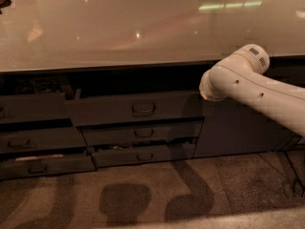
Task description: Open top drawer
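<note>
The top drawer (109, 109) is the widest dark grey front just under the countertop, with a small loop handle (143, 109) at its centre. A dark gap shows above its upper edge. My gripper (208, 92) is at the end of the pale arm (257, 87) that reaches in from the right. It hangs at the drawer front's right end, well to the right of the handle and a little above its height. It holds nothing that I can see.
A glossy pale countertop (143, 27) overhangs the drawers. Two narrower drawer fronts (143, 133) lie below the top one, with more drawers (33, 142) on the left, some ajar. A grey cabinet panel (233, 128) stands right of the drawers. Speckled floor (143, 199) lies in front.
</note>
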`<state>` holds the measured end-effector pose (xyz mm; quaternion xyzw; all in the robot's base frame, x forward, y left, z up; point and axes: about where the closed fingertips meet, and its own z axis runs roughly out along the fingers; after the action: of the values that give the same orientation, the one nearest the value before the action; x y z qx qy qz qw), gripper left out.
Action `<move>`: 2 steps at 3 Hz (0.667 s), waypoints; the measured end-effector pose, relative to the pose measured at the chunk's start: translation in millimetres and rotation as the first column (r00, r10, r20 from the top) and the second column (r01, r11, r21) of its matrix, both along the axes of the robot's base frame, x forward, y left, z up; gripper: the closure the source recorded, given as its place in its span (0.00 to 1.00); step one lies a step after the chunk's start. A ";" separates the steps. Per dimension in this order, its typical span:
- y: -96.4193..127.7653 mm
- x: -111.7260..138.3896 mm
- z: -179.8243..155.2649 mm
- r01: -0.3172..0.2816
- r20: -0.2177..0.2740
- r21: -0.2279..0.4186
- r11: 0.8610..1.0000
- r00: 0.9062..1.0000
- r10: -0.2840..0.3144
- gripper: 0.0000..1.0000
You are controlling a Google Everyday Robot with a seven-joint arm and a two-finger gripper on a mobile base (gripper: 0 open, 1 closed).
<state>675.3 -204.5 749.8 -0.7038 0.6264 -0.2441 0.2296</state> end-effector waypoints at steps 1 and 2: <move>0.0 0.0 -0.3 0.000 0.000 0.000 1.000 1.000 0.000 0.81; 0.0 0.0 -0.3 0.000 -0.001 0.000 1.000 1.000 0.000 0.57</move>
<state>675.3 -204.5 749.5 -0.7039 0.6264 -0.2438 0.2295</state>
